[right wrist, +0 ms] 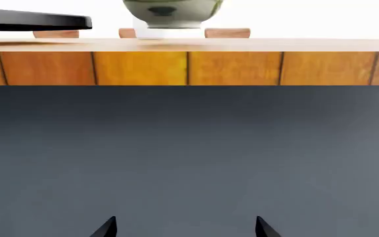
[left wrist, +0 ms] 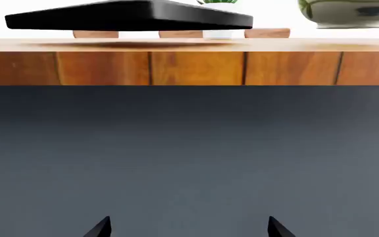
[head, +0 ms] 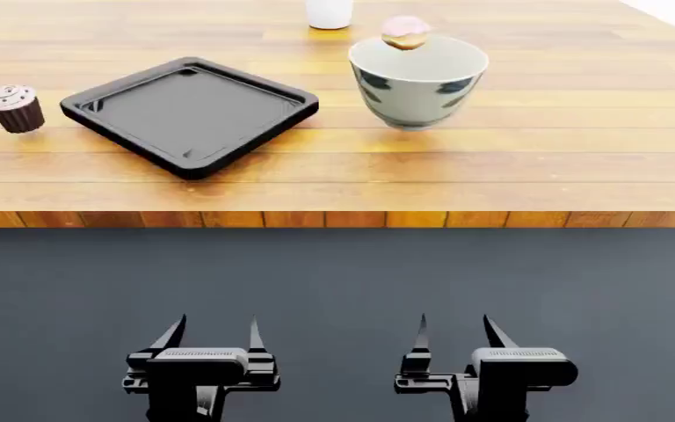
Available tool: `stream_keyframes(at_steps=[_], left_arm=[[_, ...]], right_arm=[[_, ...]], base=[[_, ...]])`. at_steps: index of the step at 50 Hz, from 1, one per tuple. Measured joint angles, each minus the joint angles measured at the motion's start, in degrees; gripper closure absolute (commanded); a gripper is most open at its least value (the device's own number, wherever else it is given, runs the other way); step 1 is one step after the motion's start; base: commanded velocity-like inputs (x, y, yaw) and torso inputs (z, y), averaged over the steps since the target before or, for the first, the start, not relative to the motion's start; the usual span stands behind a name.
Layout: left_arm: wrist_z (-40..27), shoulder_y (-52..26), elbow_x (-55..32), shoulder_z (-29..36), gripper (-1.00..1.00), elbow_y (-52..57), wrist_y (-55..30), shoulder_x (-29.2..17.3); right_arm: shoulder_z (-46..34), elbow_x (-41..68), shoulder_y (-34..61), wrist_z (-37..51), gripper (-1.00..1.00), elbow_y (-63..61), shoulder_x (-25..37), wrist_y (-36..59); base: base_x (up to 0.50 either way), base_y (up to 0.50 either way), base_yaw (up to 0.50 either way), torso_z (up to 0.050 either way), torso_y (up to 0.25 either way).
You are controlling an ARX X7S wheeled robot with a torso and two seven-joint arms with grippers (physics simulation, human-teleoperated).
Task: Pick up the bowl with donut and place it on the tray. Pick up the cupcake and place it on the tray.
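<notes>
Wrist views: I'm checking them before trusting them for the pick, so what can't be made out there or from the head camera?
- Cupcake: only a sliver in the left wrist view, absent from the right.
- Donut: wrist views cut the bowl off at the upper edge, hiding its contents.
- White pot: head view's top edge crops it.
- Tray: seen edge-on, inside hidden.

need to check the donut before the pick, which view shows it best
The head view: the donut shows whole at the bowl rim, pink icing up. Both wrist views sit below the table edge and catch only the bowl's lower outside, no donut.
</notes>
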Motion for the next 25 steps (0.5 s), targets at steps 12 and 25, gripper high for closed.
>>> stream_keyframes(at_steps=[12, 25], left_arm=[[-1.66, -0.10, -1.37, 1.49, -1.00, -0.05, -0.06, -1.36], [-3.48, -0.28, -2.83, 3.15, -1.00, -0.20, 0.09, -2.80]], right_arm=[[-1.38, 1.90, 0.07, 1.41, -1.00, -0.22, 1.36, 0.27], [-2.92, 4.13, 0.27, 2.57, -1.00, -0.18, 2.97, 0.25]], base=[[0.00, 0.00, 0.00, 0.000, 0.000], [0.00, 0.47, 0.00, 0.000, 0.000]])
